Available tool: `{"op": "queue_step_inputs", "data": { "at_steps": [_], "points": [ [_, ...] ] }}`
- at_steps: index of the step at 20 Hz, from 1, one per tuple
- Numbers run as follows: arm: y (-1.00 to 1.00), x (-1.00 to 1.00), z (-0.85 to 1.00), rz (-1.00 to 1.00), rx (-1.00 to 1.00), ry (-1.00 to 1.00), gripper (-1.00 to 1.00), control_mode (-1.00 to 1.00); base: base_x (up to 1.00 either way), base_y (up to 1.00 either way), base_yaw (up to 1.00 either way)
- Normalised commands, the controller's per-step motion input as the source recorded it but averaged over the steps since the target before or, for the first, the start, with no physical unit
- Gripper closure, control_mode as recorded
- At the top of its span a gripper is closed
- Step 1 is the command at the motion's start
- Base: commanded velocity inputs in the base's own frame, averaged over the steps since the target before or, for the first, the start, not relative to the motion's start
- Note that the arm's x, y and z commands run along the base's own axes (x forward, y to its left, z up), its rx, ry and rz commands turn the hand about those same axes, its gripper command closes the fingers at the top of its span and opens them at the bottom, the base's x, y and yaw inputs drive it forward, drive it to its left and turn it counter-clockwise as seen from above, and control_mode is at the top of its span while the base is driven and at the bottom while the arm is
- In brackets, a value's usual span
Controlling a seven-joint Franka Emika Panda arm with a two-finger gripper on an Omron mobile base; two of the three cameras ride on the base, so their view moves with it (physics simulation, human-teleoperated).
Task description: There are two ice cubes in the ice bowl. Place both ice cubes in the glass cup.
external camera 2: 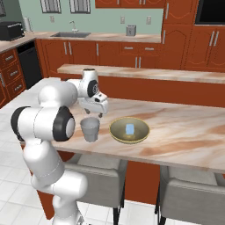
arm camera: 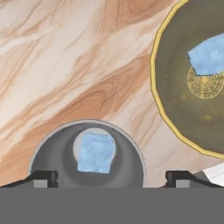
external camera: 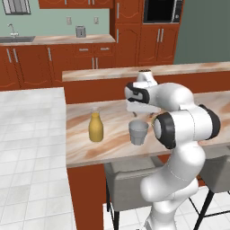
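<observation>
I hung my gripper (arm camera: 111, 177) directly over the glass cup (arm camera: 87, 153), with its fingertips (arm camera: 43, 178) spread wide to either side of the rim and nothing between them. That stance made sense for a drop: one ice cube (arm camera: 95, 152) lay at the bottom of the cup, straight below the gap between my jaws. The other ice cube (arm camera: 209, 54) sat in the ice bowl (arm camera: 164, 87), a little off the ringed centre of its floor. The bowl stood just beside the cup on the marbled counter (arm camera: 65, 65), close enough that carrying a cube across needed only a short swing. A yellow bottle (external camera: 95, 128) stood on the cup's far side, apart from both and out of my path. By my judgement half the job was done, and the bowl's cube wanted fetching next
</observation>
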Motion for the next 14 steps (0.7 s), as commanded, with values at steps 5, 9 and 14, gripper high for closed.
{"op": "queue_step_inputs", "data": {
  "at_steps": [5, 9, 14],
  "points": [
    [-1.00, 0.00, 0.00, 0.04, 0.00, -0.05, -1.00, -1.00, 0.00, 0.00, 0.00],
    [-1.00, 0.00, 0.00, 0.02, 0.00, -0.04, -1.00, -1.00, 0.00, 0.00, 0.00],
    [-0.95, 0.00, -0.07, 0.09, 0.00, -0.04, -1.00, -1.00, 0.00, 0.00, 0.00]
  ]
}}
